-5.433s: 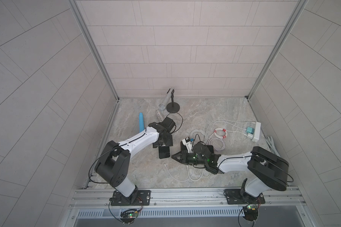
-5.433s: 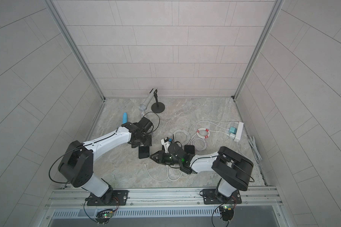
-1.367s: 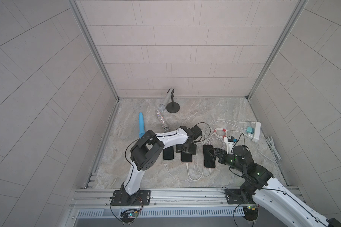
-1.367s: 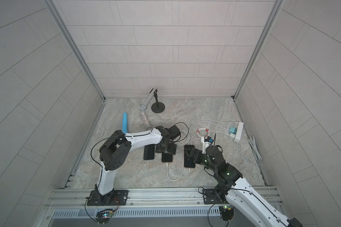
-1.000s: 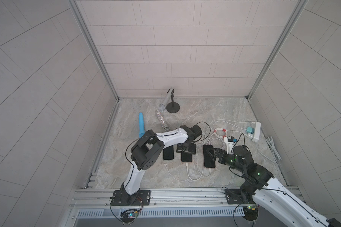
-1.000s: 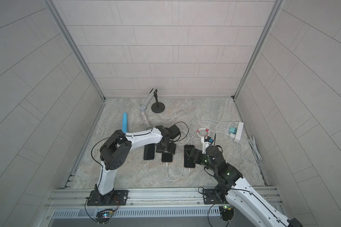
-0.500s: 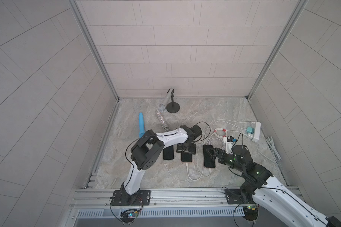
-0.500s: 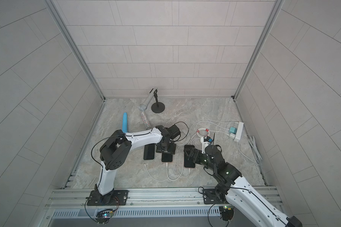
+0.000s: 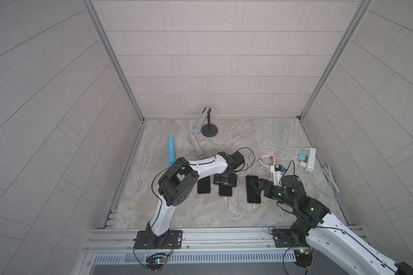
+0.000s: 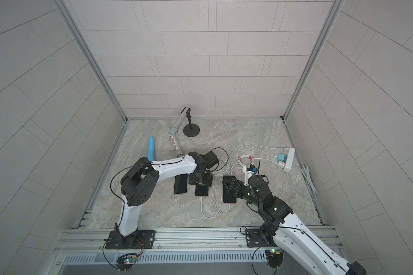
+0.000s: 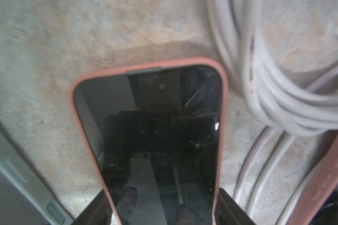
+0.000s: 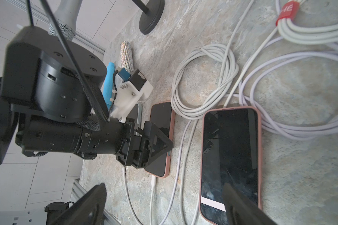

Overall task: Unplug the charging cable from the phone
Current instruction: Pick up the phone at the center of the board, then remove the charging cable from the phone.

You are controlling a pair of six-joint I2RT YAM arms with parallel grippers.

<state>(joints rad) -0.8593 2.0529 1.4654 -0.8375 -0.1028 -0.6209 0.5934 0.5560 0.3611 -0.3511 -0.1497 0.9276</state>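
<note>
Nothing has moved: left fingers still clamp middle phone.

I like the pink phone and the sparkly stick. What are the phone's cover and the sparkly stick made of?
The middle phone's pink cover looks like soft matte rubber or silicone: dull, no shine, rounded edges. Its screen looks like glass, since it mirrors the room. The sparkly stick seems coated in tiny glittery stones; what lies underneath I cannot tell.

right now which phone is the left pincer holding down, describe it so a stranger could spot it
On the marbled stone floor three dark-screened phones lie in a row. It is the middle, pink-cased phone, clamped by the shut left pincer, with a white charging cable still plugged in.
</note>
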